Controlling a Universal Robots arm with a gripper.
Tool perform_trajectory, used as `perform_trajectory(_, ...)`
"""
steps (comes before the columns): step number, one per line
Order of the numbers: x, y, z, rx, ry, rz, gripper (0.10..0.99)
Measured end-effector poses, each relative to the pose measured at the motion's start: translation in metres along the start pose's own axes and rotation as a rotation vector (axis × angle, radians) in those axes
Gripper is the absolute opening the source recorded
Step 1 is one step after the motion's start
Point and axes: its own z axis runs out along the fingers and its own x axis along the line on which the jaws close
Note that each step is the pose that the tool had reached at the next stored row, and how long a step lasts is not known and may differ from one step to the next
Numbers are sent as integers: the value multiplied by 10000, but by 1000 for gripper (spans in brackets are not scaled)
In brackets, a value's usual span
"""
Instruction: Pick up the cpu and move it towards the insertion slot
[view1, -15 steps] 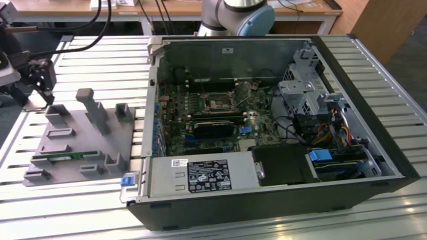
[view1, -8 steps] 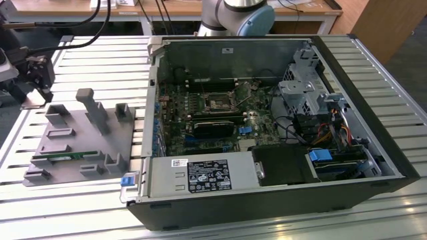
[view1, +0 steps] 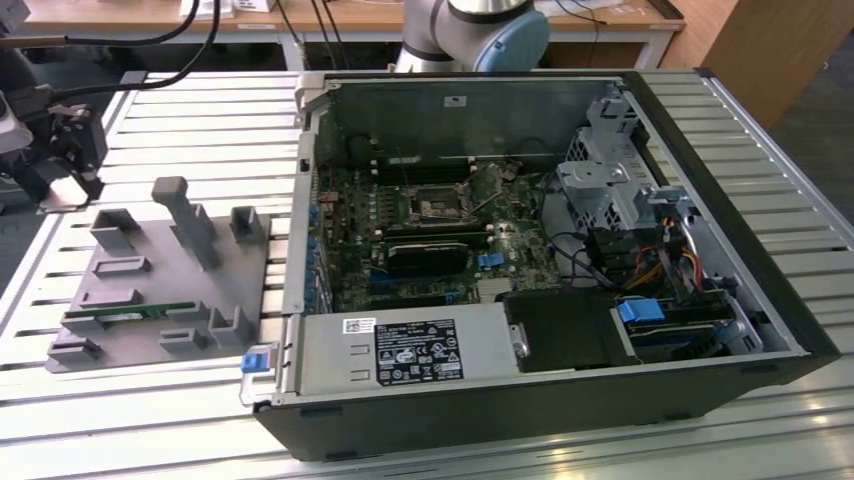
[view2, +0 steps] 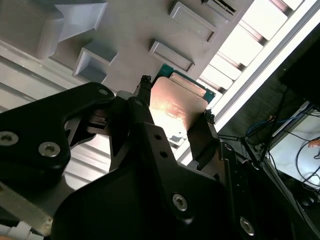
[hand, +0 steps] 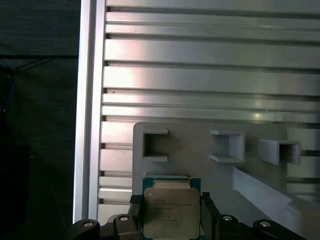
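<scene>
Above the slatted table, one pincer clamps one cpu between two fingers.

The gripper clamps the cpu by two opposite edges.

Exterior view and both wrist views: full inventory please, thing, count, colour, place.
table: one, silvery slatted, under everything.
computer case: one, black, open, on the table.
insertion slot: one, silvery frame, dark centre, inside the computer case.
power supply: one, silvery, in the computer case, nearest the camera.
fixture tray: one, grey, exterior view's left of the computer case.
memory stick: one, green, in the fixture tray.
cpu: one, silvery top, green rim, over the fixture tray.
arm: one, grey-blue, behind the computer case.
hand: one, black, shut on the cpu.
</scene>
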Motion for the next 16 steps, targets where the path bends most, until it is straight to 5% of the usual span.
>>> perform_trajectory(16, -1, 57, -153, 74, 2, 0, 541)
